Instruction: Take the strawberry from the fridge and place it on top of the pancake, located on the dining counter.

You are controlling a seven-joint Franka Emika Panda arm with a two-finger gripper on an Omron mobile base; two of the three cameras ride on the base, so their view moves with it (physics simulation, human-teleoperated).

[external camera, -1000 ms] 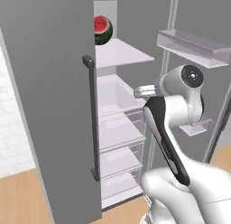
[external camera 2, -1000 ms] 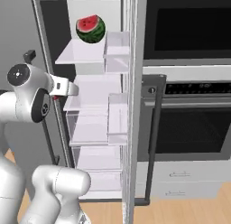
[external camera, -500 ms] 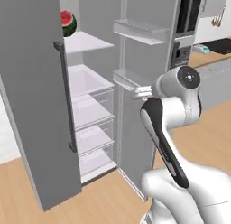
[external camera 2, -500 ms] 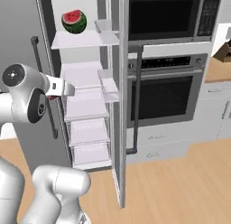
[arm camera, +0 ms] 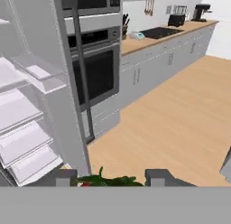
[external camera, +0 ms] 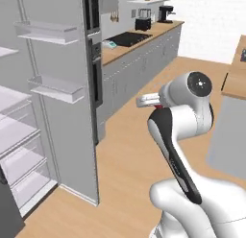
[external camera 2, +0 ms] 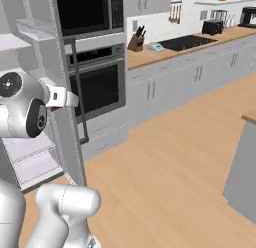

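Note:
My gripper (arm camera: 110,179) is shut on the strawberry (arm camera: 104,180); its green leaves and a sliver of red show between the two dark fingertips (arm camera: 66,177). From the left base view the hand (external camera: 146,101) is held up at chest height, with a red speck of strawberry (external camera: 158,107) beneath it. The fridge (external camera: 57,102) stands open at the left, white shelves showing; it is also visible as the fridge (external camera 2: 47,52) behind the arm. One corner of the dining counter (external camera: 235,78), wood-topped with grey sides, comes in at the right. The pancake is out of view.
A black wall oven (external camera 2: 97,87) sits beside the fridge. The wall counter (external camera 2: 200,47) with grey drawers carries a knife block (external camera 2: 135,42), a cooktop and a toaster. Open wooden floor (external camera 2: 170,157) lies between it and the island's grey side (external camera 2: 242,167).
The whole picture has swung as the base turned right: the fridge slid left, the watermelon left the view, and the wall counter and island corner came in. The gripper stays shut on the strawberry.

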